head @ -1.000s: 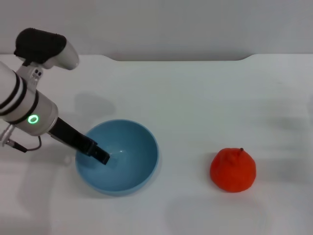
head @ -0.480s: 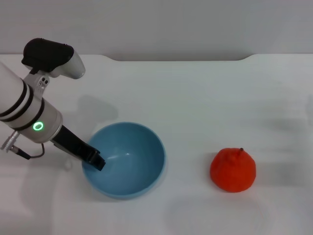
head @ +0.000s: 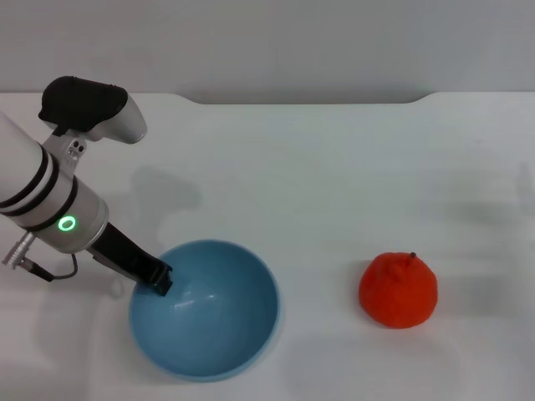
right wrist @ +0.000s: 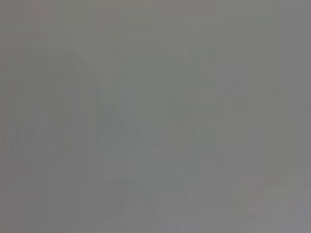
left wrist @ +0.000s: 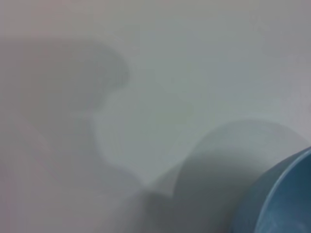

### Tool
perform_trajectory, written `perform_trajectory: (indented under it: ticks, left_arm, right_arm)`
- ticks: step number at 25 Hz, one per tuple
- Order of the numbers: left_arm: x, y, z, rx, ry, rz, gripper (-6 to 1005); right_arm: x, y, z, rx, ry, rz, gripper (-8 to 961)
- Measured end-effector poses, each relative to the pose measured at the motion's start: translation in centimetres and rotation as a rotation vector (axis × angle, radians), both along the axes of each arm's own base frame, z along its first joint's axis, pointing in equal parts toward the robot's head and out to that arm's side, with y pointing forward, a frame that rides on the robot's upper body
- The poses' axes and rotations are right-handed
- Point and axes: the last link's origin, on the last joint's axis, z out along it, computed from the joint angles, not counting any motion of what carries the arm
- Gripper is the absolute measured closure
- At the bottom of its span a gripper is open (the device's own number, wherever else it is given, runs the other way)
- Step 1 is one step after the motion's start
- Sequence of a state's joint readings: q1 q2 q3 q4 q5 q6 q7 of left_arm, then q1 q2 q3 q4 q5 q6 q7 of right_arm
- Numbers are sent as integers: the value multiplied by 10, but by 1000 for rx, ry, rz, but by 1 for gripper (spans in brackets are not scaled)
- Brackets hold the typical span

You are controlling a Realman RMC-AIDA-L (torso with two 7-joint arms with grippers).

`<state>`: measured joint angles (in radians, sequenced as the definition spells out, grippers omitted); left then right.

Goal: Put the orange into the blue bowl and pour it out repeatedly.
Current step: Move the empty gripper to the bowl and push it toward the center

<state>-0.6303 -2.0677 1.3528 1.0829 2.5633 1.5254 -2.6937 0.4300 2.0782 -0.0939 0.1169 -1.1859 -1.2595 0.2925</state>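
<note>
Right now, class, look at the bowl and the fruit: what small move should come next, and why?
Probably the left tool should keep hold of the blue bowl and steady it. It grips the bowl's rim, the bowl is empty, and the orange sits apart on the table, so the fruit must go in next.

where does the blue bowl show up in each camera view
Head view: blue bowl low, left of centre, left claw at its rim.
Left wrist view: only its rim, in a corner.
Right wrist view: not in it.
Shared landmark: the white table, also seen beside the bowl from the left wrist.
</note>
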Motion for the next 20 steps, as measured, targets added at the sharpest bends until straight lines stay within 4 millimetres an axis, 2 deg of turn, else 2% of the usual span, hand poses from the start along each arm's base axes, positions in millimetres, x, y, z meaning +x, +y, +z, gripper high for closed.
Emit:
perform_trajectory:
  ticks: [5, 9, 11, 12, 13, 14, 18, 20]
  left_arm:
    - [3, 0, 0, -6, 0, -4, 961]
    - [7, 3, 3, 5, -5, -14, 1001]
    - [9, 6, 5, 22, -9, -18, 1001]
    - [10, 7, 5, 31, -11, -20, 1001]
    - [10, 8, 6, 37, -11, -20, 1001]
    - [11, 9, 6, 44, -12, -21, 1001]
    - [11, 14, 7, 79, -16, -36, 1001]
    - [12, 18, 8, 103, -19, -49, 1001]
  right_arm:
    - [-3, 6, 3, -35, 206, 44, 386]
    - [-12, 23, 11, -150, 358, 129, 386]
    - [-18, 36, 16, -264, 453, 149, 386]
    - [-27, 52, 23, -431, 520, 152, 386]
    - [-27, 52, 23, -431, 520, 152, 386]
    - [-35, 60, 27, -536, 534, 143, 385]
    - [-65, 79, 43, -864, 454, 63, 385]
    - [-82, 81, 53, -992, 373, 25, 385]
